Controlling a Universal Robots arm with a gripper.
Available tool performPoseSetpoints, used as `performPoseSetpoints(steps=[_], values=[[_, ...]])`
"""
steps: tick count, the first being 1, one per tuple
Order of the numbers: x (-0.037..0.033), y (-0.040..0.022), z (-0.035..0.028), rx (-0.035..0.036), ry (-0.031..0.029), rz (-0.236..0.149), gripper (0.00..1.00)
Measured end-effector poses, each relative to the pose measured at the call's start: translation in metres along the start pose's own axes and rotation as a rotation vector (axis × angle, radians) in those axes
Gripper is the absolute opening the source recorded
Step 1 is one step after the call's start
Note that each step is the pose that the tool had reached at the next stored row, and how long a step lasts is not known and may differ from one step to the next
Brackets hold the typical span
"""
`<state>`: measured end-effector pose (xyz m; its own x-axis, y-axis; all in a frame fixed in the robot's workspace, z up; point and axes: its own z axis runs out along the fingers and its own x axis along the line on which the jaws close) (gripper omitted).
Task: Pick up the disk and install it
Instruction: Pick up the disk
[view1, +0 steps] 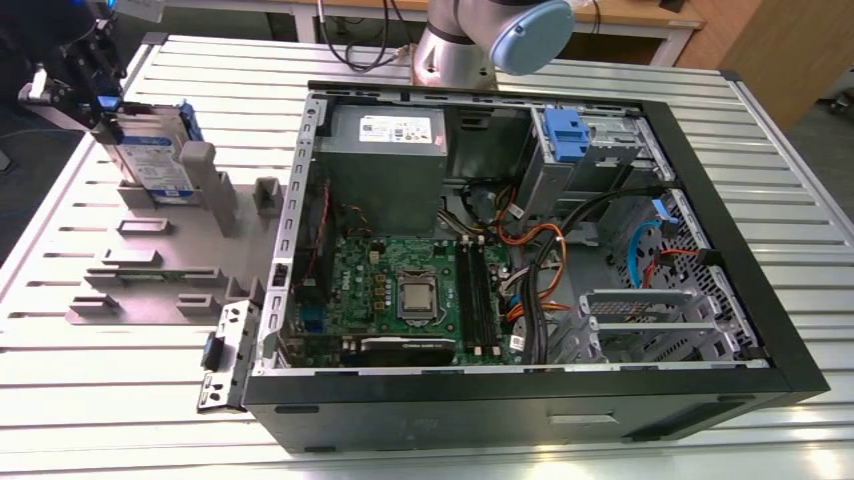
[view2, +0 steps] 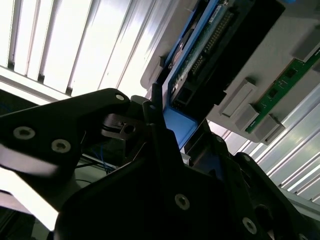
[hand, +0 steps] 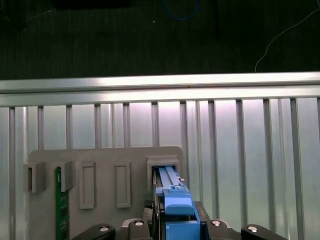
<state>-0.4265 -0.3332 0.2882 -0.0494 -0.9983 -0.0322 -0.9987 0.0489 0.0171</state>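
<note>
Upright, disk (view1: 150, 160) in grey holder (view1: 187, 292), jaws clamping.

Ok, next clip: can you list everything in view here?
the disk: one, silver in a blue carrier, upright in the holder
holder: one, grey, on the table at the exterior view's left
memory stick: one, green, in a holder slot
computer case: one, black, open, mid-table
motherboard: one, green, inside the case
power supply: one, grey, inside the case
table: one, silver, slatted
arms: two, one silver and blue, behind the case, one at the disk
gripper: one, black, at the disk
</note>
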Motion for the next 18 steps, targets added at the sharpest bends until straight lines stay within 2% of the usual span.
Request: performPoseSetpoints(steps=[7,18], values=[[0.0006,0.0000,-0.0001,0.0003,0.0086,0.000,0.42],[0.0006,0.0000,0.0000,0.0003,0.0091,0.000,0.42]])
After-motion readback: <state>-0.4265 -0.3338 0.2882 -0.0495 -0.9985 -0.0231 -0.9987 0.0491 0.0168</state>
